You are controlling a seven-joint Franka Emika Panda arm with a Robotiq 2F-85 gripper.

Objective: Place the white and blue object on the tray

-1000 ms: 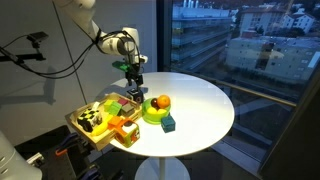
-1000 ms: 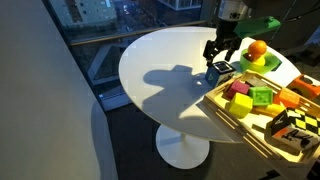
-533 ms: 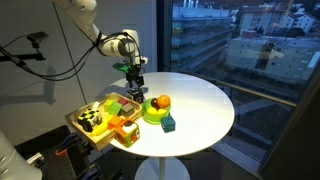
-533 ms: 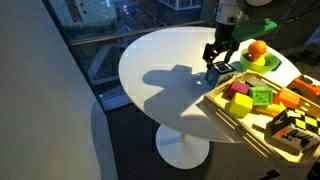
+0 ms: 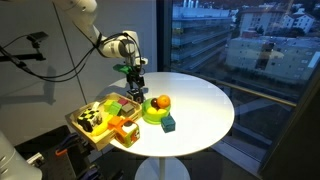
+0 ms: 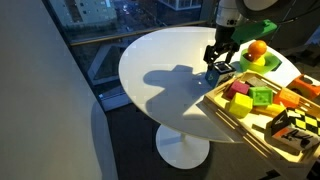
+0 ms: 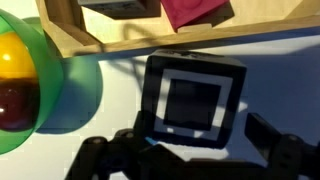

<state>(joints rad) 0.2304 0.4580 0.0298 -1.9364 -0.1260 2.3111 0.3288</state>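
White-and-blue cube [image 7: 190, 100] sits on the surface [image 6: 160, 60] just beside the wooden tray [image 6: 228, 116], dead centre in the wrist view. End effector [image 6: 216, 62] is right over it, jaws spread wide either side, gripping nothing as far as I can see. I'd square up on the flat faces, close gently, then lift well clear of the rim before crossing over.
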